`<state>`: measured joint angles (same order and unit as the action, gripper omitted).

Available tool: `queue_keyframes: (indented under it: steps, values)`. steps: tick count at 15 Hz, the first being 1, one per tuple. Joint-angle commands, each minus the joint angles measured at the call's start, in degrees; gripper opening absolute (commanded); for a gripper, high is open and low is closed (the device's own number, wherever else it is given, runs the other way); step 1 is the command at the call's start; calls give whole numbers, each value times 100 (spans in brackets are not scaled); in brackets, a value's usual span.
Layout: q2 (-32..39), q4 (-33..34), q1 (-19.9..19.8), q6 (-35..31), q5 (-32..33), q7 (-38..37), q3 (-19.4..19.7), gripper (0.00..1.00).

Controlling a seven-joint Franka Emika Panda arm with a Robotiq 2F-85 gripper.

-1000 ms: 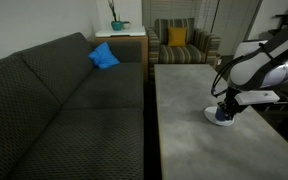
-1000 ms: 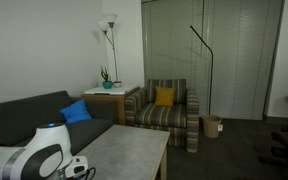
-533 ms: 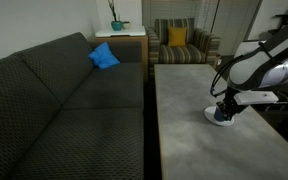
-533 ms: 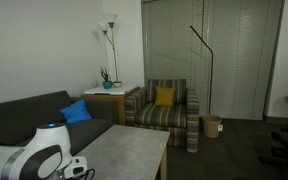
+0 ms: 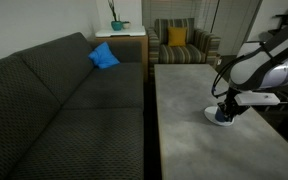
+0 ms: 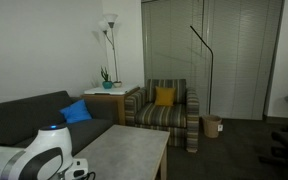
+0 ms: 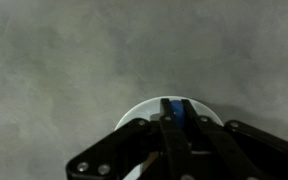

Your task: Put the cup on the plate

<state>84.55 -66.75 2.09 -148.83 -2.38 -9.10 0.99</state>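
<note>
The white plate (image 5: 213,117) lies on the grey table near its right side. The dark blue cup (image 5: 224,114) stands on it, mostly covered by my gripper (image 5: 225,108). In the wrist view the plate (image 7: 139,111) shows as a white disc under the fingers, and a strip of the blue cup (image 7: 174,112) sits between the two fingers of my gripper (image 7: 173,118), which are closed tight against it. Whether the cup rests fully on the plate I cannot tell. In an exterior view only the arm's white body (image 6: 39,158) shows; cup and plate are hidden.
A dark grey sofa (image 5: 64,95) runs along the table's (image 5: 194,140) left edge, with a blue cushion (image 5: 103,56) at its far end. A striped armchair (image 5: 179,42) stands beyond the table. A side table with a plant (image 5: 118,28) sits by the sofa.
</note>
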Motion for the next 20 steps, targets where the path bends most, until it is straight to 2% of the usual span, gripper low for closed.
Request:
queue_keyframes:
  steps: [1, 2, 10, 11, 16, 20]
  values:
    - [0, -107, -78, -129, -104, 52, -91, 38]
    - [0, -102, -76, -121, -110, 57, -93, 39]
    - [0, -21, -33, -54, -88, 28, -48, 95]
    - [0, 19, -5, 24, -71, 10, -21, 99]
    - [-5, 170, 110, 251, -11, -7, 24, 100]
    - [-54, 59, 193, 42, -69, -77, -45, 100]
